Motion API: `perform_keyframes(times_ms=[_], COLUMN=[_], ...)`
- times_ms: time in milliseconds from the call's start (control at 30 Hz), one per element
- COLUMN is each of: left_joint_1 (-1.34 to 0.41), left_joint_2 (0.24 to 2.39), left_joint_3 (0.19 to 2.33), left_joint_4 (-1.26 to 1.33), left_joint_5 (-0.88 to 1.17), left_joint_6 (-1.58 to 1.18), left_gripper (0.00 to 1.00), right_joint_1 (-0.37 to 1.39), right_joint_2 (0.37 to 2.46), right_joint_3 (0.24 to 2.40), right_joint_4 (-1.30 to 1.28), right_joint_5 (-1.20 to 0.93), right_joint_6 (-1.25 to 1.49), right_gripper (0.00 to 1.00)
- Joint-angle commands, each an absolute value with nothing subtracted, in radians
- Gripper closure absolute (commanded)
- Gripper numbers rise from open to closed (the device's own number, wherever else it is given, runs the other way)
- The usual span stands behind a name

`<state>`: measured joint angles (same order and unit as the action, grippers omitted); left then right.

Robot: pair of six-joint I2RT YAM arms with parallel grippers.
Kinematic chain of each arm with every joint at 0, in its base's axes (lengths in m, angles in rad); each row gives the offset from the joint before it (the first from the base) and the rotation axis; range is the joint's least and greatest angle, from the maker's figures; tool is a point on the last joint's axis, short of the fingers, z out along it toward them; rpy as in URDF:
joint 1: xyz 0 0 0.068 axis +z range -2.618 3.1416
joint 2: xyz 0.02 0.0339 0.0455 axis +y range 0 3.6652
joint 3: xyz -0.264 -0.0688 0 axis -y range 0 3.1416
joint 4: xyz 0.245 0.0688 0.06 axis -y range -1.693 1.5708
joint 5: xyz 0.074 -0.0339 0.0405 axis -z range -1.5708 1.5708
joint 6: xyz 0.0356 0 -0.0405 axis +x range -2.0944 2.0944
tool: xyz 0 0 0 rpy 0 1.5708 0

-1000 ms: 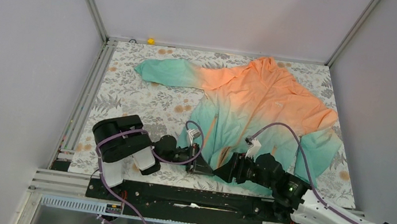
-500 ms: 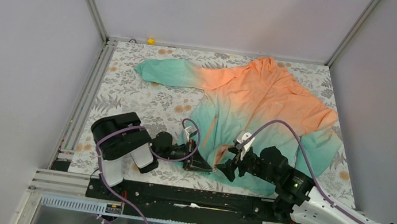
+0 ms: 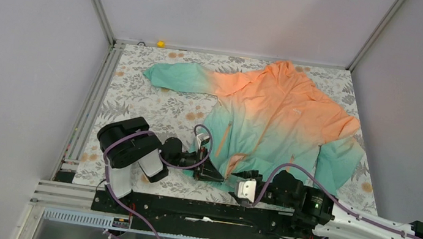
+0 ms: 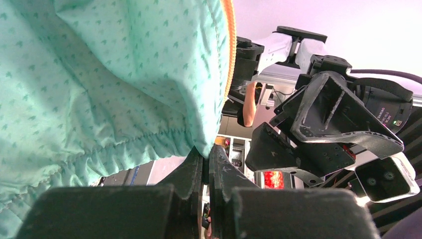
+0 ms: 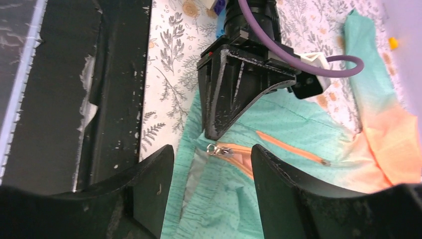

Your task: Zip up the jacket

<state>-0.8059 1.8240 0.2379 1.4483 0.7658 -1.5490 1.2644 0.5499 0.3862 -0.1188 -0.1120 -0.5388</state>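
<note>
The jacket (image 3: 271, 118) lies spread on the table, orange at the shoulders and teal at the hem. My left gripper (image 3: 213, 174) is shut on the teal hem corner (image 4: 205, 144), right beside the orange front zipper tape (image 4: 229, 55). My right gripper (image 3: 239, 177) is open and empty, by the near edge of the hem. In the right wrist view its open fingers (image 5: 149, 184) frame the silver zipper slider (image 5: 216, 148) at the foot of the orange zipper. The left gripper (image 5: 219, 132) sits just beyond the slider. The right gripper touches neither.
A floral mat (image 3: 155, 103) covers the table. The black base rail (image 3: 185, 207) runs along the near edge, close under both grippers. A small yellow object (image 3: 160, 43) sits at the back edge. A pocket zip (image 5: 293, 148) lies right of the slider.
My right gripper has drawn back off the jacket hem toward the near edge and risen higher. My left gripper has kept its hold on the hem and barely moved.
</note>
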Motion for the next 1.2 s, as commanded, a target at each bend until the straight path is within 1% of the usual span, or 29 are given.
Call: perform_keyframes(times_ms=[0,67,133,200,300,533,700,967,1167], left_joint_1=[-0.799,-0.798,-0.798,-0.798,-0.798,-0.798,-0.798,-0.798,-0.798], left_joint_2=[1.848,1.846,1.842,1.837,1.832,1.829,1.821,1.815,1.804], left_joint_3=[0.266,0.27,0.27,0.269,0.268,0.266,0.258,0.26,0.258], left_joint_4=[1.593,1.594,1.594,1.594,1.594,1.597,1.598,1.6,1.6], left_joint_5=[0.819,0.818,0.816,0.814,0.812,0.808,0.804,0.809,0.808], left_joint_6=[-1.56,-1.564,-1.566,-1.569,-1.572,-1.572,-1.569,-1.569,-1.571], left_gripper=[1.0,1.0,1.0,1.0,1.0,1.0,1.0,1.0,1.0], right_joint_1=[1.279,1.279,1.281,1.282,1.295,1.341,1.356,1.383,1.392], right_joint_2=[0.587,0.642,0.67,0.67,0.667,0.688,0.703,0.721,0.767], right_joint_3=[0.364,0.363,0.343,0.317,0.307,0.286,0.279,0.272,0.275], right_joint_4=[-0.039,-0.012,0.055,0.103,0.106,0.144,0.161,0.168,0.18], right_joint_5=[-0.066,-0.052,-0.034,-0.014,0.019,0.09,0.082,0.134,0.156], right_joint_6=[-0.657,-0.684,-0.712,-0.728,-0.743,-0.759,-0.767,-0.776,-0.782], right_gripper=[0.36,0.39,0.43,0.47,0.49,0.49,0.49,0.49,0.51])
